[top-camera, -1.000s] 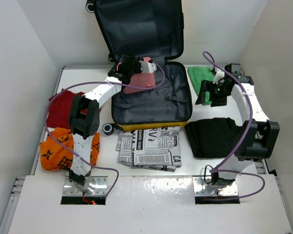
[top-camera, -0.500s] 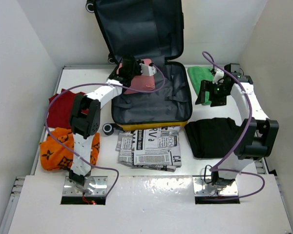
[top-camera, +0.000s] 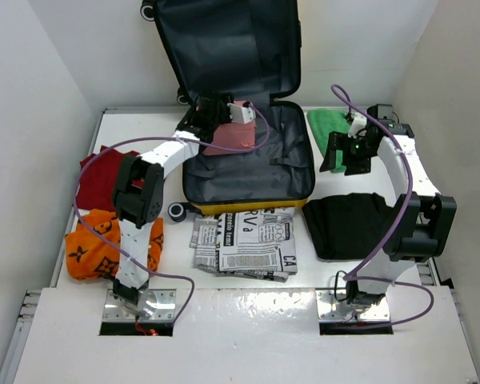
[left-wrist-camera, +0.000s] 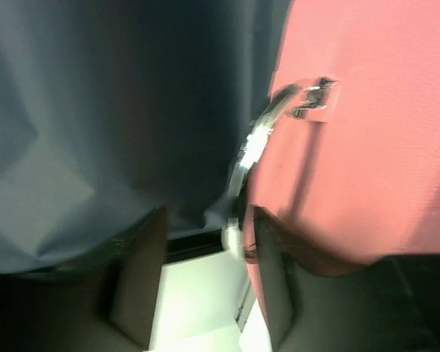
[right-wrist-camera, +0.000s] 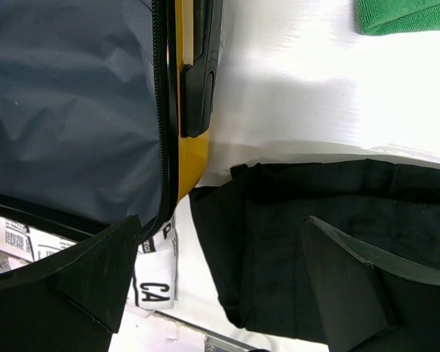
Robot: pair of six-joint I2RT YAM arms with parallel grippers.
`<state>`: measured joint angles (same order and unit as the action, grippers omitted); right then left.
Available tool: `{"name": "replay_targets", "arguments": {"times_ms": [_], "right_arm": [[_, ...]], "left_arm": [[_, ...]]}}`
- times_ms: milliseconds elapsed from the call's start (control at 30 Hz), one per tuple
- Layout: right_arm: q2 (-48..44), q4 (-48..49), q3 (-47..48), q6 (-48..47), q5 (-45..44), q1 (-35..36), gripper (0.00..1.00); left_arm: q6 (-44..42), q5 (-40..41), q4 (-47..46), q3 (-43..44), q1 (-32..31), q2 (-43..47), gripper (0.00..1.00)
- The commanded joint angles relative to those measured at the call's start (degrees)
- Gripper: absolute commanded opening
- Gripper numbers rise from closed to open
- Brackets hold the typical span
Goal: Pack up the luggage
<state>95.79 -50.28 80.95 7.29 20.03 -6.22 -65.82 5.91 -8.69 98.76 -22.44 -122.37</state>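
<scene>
The luggage lies open at upper centre, lid upright. Its shell looks stiff and bulky, so grip the lid rim. Left gripper fingers are part-spread around the pink case handle. Right gripper is wide, empty.

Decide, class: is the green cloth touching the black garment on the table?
Apart. The right wrist view shows a band of bare white table between the green cloth and the black garment.

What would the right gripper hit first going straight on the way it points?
Probably the black cloth: it fills the gap between the open fingers of the right gripper, beside the luggage; depth is unclear.
</scene>
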Motion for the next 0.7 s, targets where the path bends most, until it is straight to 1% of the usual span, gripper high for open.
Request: {"name": "replay_targets", "arguments": {"times_ms": [0,100,133,167,333,433,467,533,567,633,667], "right_arm": [[-0.42,-0.60,2.46,-0.43,0.45,0.15,0.90],[-0.60,-0.52,2.55,-0.35,0.54,0.07,0.90],[-0.86,-0.43,2.55,-0.35,0.71,0.07,0.90],[-0.87,-0.43,2.64,-0.35,0.71,0.15,0.90],[-1.31,-0.26,2.46,0.00,1.41,0.24,0.90],[-1.40,-0.17,2.55,0.01,1.50,0.15,0.90],[-1.65,-0.17,2.55,-0.08,1.50,0.15,0.88],[-1.74,-0.25,2.55,0.01,1.76,0.15,0.87],[-1.57,-0.17,2.55,0.01,1.76,0.15,0.85],[-1.39,0.01,2.55,0.09,1.68,0.15,0.83],[-1.22,-0.08,2.55,0.09,1.76,0.15,0.82]], "left_arm": [[3.16,-2.22,3.32,-1.11,-0.06,4.23,0.58],[5.17,-5.81,6.21,-4.26,-0.06,9.32,0.59],[5.18,-5.82,6.23,-4.28,-0.06,9.34,0.61],[5.70,-7.91,7.18,-5.93,-0.06,11.78,0.61],[7.63,-14.16,7.72,-11.48,1.17,19.52,0.61],[12.37,-18.03,7.72,-12.28,2.75,22.52,0.61],[14.73,-18.04,6.76,-12.28,3.44,23.13,0.55],[16.25,-17.51,5.71,-10.09,4.07,23.14,0.43],[17.82,-16.56,5.70,-8.95,4.76,21.66,0.26],[18.62,-15.23,7.97,-2.02,5.39,18.58,0.15],[20.19,-14.45,11.20,1.14,5.39,16.57,0.06]]}}
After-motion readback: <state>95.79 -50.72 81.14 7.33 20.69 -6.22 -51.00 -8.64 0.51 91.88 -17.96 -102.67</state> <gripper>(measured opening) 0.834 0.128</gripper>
